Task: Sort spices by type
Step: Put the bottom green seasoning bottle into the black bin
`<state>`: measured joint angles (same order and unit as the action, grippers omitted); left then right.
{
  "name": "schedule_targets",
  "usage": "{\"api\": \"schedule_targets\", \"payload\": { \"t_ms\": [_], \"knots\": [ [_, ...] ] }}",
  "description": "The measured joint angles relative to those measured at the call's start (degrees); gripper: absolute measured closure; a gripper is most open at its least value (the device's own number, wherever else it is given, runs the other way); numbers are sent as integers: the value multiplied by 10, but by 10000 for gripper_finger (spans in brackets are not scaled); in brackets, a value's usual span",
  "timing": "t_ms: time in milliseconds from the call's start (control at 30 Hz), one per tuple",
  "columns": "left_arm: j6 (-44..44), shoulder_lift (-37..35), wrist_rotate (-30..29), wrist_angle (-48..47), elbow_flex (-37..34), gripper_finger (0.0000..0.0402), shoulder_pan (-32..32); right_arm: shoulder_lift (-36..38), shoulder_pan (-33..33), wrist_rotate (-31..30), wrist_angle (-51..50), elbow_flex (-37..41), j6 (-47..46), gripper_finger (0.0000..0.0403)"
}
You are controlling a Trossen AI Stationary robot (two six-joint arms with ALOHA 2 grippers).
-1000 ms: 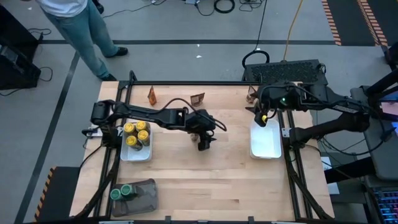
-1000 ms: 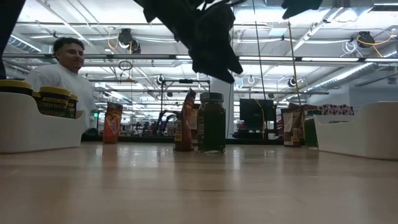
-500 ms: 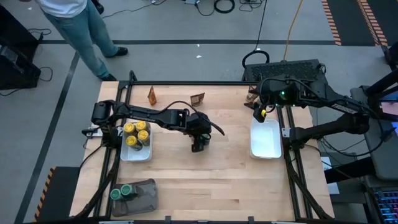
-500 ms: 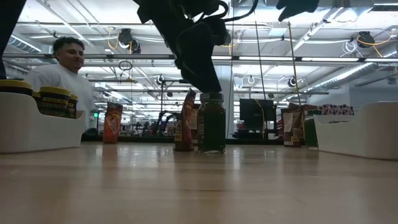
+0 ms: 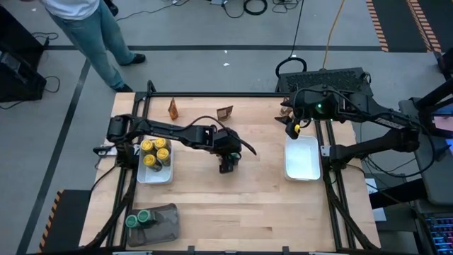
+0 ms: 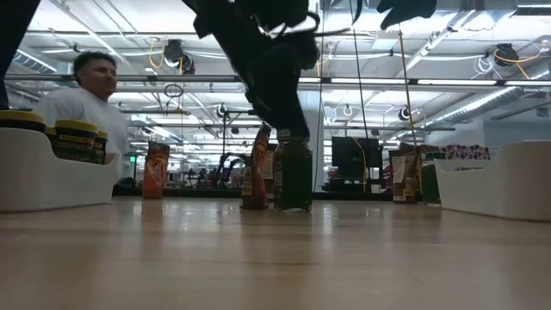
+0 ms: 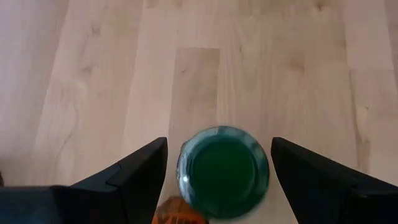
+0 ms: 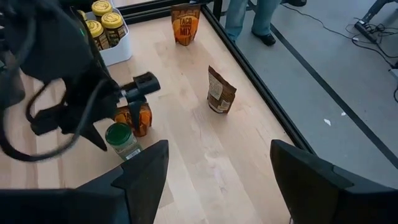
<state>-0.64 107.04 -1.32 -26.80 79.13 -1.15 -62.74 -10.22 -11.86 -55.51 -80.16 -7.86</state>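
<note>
A pale wooden table (image 5: 212, 205) fills the scene, with a grey workshop floor around it and a person (image 5: 92, 28) standing past its ten o'clock corner. Going left to right across the high view: at nine o'clock a white tray (image 5: 141, 175) holds the yellow-lidded jars (image 5: 154, 152), and at seven o'clock a dark grey tray (image 5: 168, 225) holds two green-lidded jars (image 5: 138, 219). Along the far edge, near eleven and twelve o'clock, two brown-orange packets (image 5: 173, 109) stand upright and apart. At the centre the left gripper (image 7: 217, 163) sits spread wide directly over a lone green-lidded jar (image 7: 222, 170), one finger on either side of the lid and neither touching it; an orange packet (image 8: 138, 117) stands just beside that jar. To do this pick well, I judge the gripper should come straight down with the lid kept midway between the fingers, low enough to clamp the glass body rather than the lid rim, and close only when the finger on the packet's side has slipped between jar and packet without nudging either over. The jar should then lift clear before it swings toward seven o'clock, where its likes already sit. Over at two o'clock the right gripper (image 5: 296, 128) hovers just beyond an empty white tray (image 5: 301, 157), its fingers parted and holding nothing, with a further packet (image 5: 287, 110) near it.
</note>
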Motion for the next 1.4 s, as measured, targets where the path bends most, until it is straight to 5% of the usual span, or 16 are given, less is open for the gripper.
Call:
{"api": "schedule_targets", "payload": {
  "t_ms": [733,1167,1400],
  "knots": [
    [-1,12,0,6,0,113,0,0,0,0,-1,0,1,138],
    [-1,12,0,3,0,189,0,0,0,-1,-1,0,6,138],
    [-2,12,0,4,0,189,0,0,0,-1,-1,0,11,138]
  ]
}}
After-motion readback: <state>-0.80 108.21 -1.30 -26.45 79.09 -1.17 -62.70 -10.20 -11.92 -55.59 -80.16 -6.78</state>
